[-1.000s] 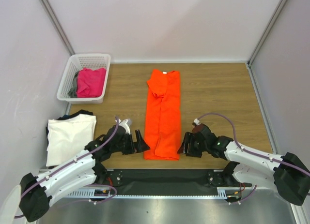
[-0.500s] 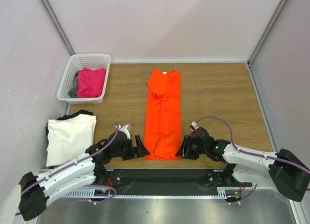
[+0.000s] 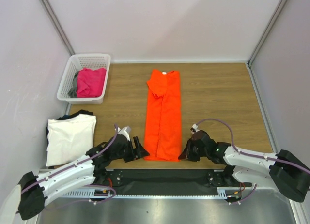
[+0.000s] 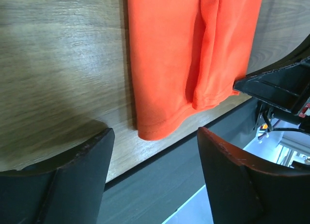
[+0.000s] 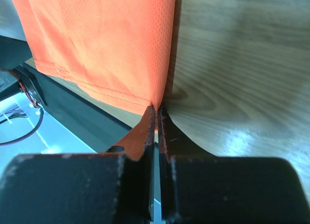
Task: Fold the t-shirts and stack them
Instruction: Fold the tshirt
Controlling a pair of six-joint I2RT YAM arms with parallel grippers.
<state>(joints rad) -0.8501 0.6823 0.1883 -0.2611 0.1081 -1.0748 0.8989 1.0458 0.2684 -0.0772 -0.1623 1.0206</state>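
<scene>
Orange t-shirt point(image 3: 163, 112) 1 | white t-shirt point(image 3: 70, 137) 1 | pink t-shirt point(image 3: 91, 82) 1

Five t-shirts — orange point(image 3: 163, 117), white point(image 3: 70, 137), dark point(image 3: 81, 112), pink point(image 3: 91, 82), grey point(image 3: 74, 87); one basket point(image 3: 85, 59).

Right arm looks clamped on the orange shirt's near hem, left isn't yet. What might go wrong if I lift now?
1. The right gripper pinches only the very corner of the orange t-shirt; so thin a bite may slip.
2. The left gripper is open, the other hem corner unclamped; lifting now would likely raise one side alone and skew the lengthwise fold.
</scene>
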